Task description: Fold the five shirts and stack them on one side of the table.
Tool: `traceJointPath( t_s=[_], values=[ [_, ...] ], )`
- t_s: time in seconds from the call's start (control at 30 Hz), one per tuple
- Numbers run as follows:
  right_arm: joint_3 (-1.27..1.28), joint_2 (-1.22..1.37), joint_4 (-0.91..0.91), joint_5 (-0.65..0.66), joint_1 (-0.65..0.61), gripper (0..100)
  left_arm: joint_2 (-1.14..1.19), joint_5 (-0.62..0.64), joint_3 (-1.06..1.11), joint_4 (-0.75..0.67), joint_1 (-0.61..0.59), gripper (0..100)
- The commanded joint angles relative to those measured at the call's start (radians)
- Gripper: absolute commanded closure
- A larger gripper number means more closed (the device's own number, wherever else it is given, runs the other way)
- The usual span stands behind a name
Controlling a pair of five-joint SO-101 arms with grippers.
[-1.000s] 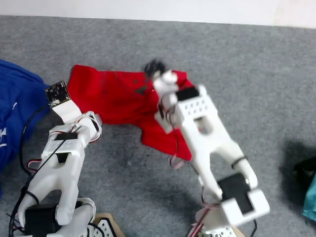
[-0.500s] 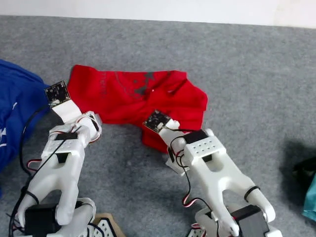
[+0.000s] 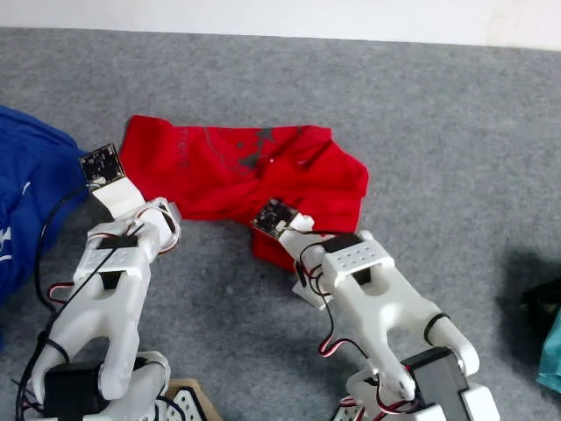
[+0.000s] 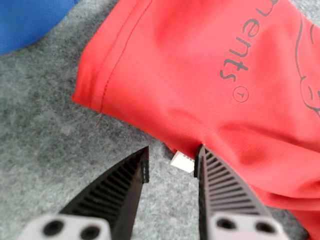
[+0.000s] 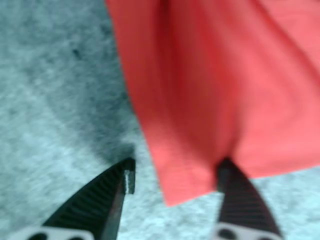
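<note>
A red shirt [image 3: 230,175] lies spread and rumpled on the grey table top, with dark print on its chest. In the left wrist view my left gripper [image 4: 172,156] is open just above the red shirt's [image 4: 210,75] near-left hem. A small white tag [image 4: 182,161] sits between the fingers. My right gripper [image 5: 176,169] is open in the right wrist view, its fingers straddling a corner of the red shirt [image 5: 210,90]. From above, the right arm [image 3: 359,281] ends at the shirt's near corner and the left arm [image 3: 114,272] at its left side.
A blue shirt [image 3: 26,193] is bunched at the table's left edge, close to the left arm. At the right edge lie a teal cloth [image 3: 550,351] and a dark object [image 3: 539,303]. Bare grey surface [image 3: 438,114] stretches to the right of the red shirt.
The right arm has drawn back from the shirt's far edge to its near corner. The shirt's right side now lies spread out. The left arm has kept still.
</note>
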Motion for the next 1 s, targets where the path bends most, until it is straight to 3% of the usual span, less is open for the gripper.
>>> traceJointPath(
  t_s=[0.0, 0.07, 0.4, 0.67, 0.97],
  values=[
    [-0.015, 0.012, -0.051, 0.006, 0.064, 94.7, -0.035, 0.006, -0.002, -0.015, 0.015, 83],
    [-0.016, 0.012, -0.053, 0.006, 0.085, 99.1, -0.035, 0.006, -0.002, -0.015, 0.015, 83],
    [-0.081, 0.008, -0.025, 0.005, 0.124, 99.2, -0.035, 0.006, -0.002, -0.015, 0.016, 83],
    [-0.352, 0.010, 0.148, -0.130, 0.197, 99.2, -0.035, 0.006, -0.001, -0.015, 0.018, 83],
    [-0.631, 0.022, 0.265, -0.176, 0.203, 99.2, -0.035, 0.006, -0.001, -0.015, 0.018, 83]
  ],
)
